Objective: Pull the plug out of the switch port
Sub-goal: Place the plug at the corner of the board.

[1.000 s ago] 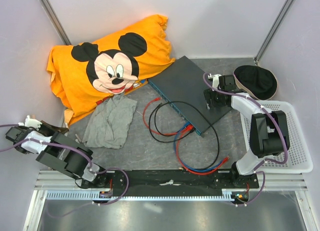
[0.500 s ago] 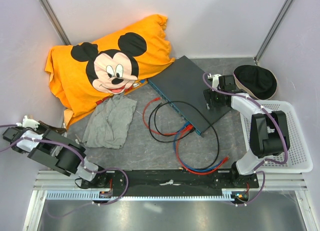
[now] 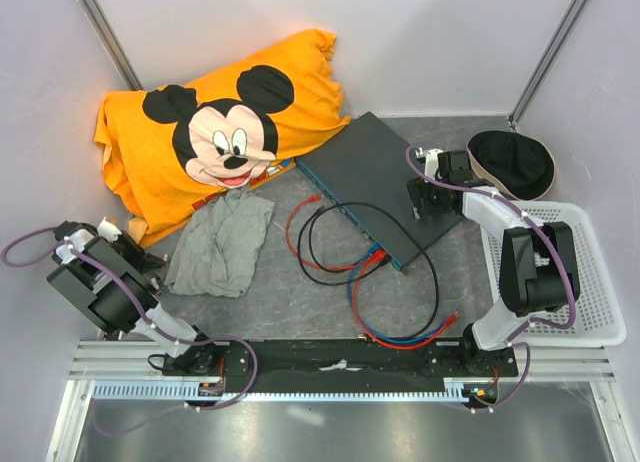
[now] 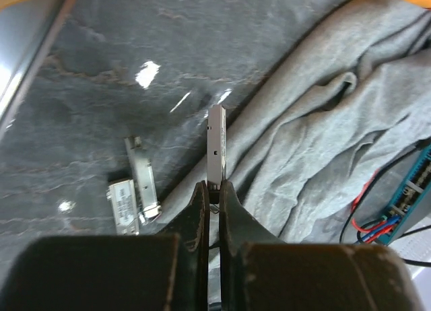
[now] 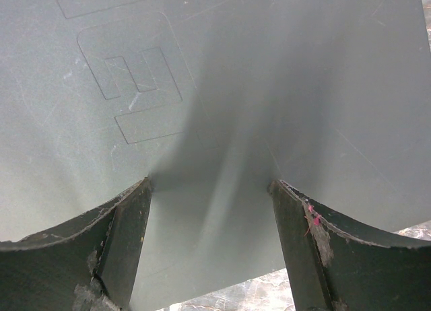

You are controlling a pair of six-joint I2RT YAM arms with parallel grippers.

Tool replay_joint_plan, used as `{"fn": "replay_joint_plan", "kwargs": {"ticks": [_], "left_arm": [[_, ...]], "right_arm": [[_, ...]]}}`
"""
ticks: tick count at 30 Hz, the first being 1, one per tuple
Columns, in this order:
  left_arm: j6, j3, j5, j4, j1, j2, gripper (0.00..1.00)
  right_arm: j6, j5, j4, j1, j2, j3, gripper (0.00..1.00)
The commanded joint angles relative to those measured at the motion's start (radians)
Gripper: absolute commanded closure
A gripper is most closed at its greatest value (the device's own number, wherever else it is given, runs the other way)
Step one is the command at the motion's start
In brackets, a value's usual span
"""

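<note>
The switch is a flat dark grey box lying at an angle at the back right. Its teal socket face looks to the front left, with red, blue and black cables plugged in. My right gripper is open, its fingers resting on the switch's top. My left gripper is at the far left by the grey cloth, shut on a small silver metal plug that sticks out beyond the fingertips. The teal face also shows in the left wrist view.
Two more silver plugs lie on the table by the grey cloth. An orange Mickey Mouse pillow lies at the back left. A black cap and a white basket stand at the right. Cable loops lie at the front.
My left arm has swung in from the far left edge towards the grey cloth, with the silver plug in its fingers. The right arm and the switch have not moved.
</note>
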Motion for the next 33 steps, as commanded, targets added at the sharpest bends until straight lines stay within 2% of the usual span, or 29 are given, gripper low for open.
{"fn": "replay_joint_plan", "kwargs": {"ticks": [1,6,10,18,21,26,33], "left_arm": [[-0.007,0.043,-0.096,-0.041,-0.003,0.023,0.98],[-0.083,0.013,-0.156,0.012,-0.018,-0.035,0.96],[-0.099,0.011,-0.193,0.015,-0.071,-0.039,0.95],[-0.11,-0.015,-0.225,0.006,-0.092,-0.09,0.9],[-0.116,-0.03,-0.228,0.006,-0.091,-0.134,0.82],[-0.107,-0.038,-0.199,0.017,-0.103,-0.184,0.81],[-0.101,-0.049,-0.216,0.025,-0.164,-0.228,0.69]], "right_arm": [[-0.004,0.0,-0.055,-0.006,0.058,-0.025,0.19],[-0.007,0.0,-0.05,-0.006,0.063,-0.025,0.2],[-0.007,-0.001,-0.05,-0.004,0.06,-0.03,0.2],[-0.01,-0.001,-0.048,-0.006,0.046,-0.043,0.19],[-0.014,-0.001,-0.047,-0.006,0.04,-0.046,0.19],[-0.012,-0.004,-0.045,-0.004,0.032,-0.056,0.19],[-0.007,-0.018,-0.042,-0.004,0.028,-0.059,0.19]]}}
